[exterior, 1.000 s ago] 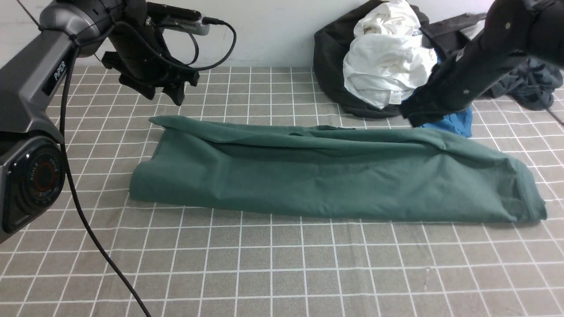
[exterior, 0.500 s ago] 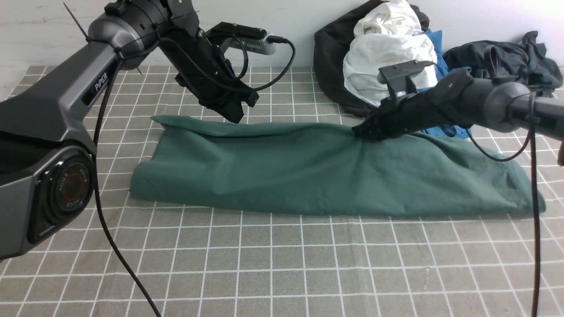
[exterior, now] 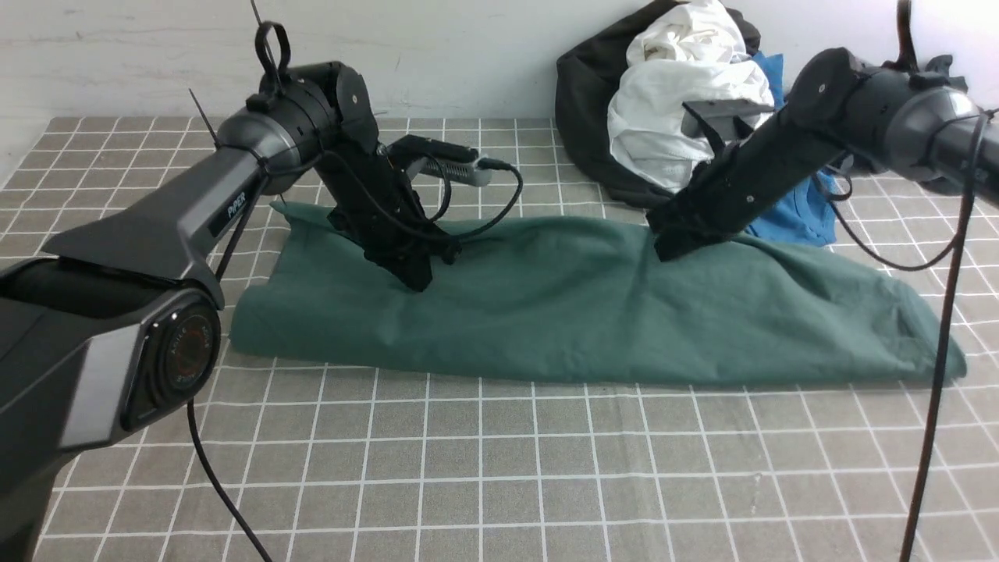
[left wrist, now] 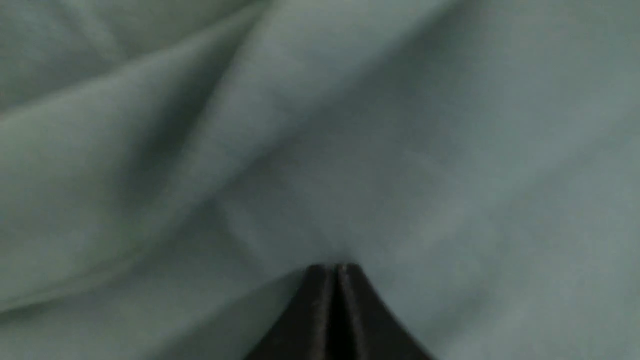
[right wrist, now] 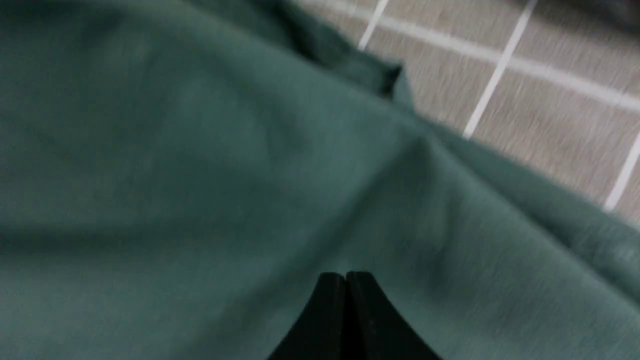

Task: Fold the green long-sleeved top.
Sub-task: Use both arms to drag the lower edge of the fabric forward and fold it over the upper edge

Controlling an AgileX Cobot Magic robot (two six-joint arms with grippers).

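Observation:
The green long-sleeved top (exterior: 585, 320) lies folded into a long band across the checked table, from left to right. My left gripper (exterior: 419, 279) is shut, its tip pressing down on the top's left part. In the left wrist view the shut jaws of the left gripper (left wrist: 336, 266) touch smooth green cloth (left wrist: 200, 150), with nothing between them. My right gripper (exterior: 665, 248) is also shut and rests on the top's rear edge, right of the middle. The right wrist view shows the right gripper (right wrist: 345, 274) with its jaws together against the green cloth (right wrist: 200, 175).
A heap of clothes sits at the back right: a black garment (exterior: 585, 109), a white one (exterior: 687, 101) and a bright blue T-shirt (exterior: 804, 215). The checked tablecloth (exterior: 499, 484) stretches in front. A white wall (exterior: 468, 47) bounds the far side.
Both arms came down from above the table onto the top. Both grippers went from open to shut. The raised rear fold of the top now lies flatter.

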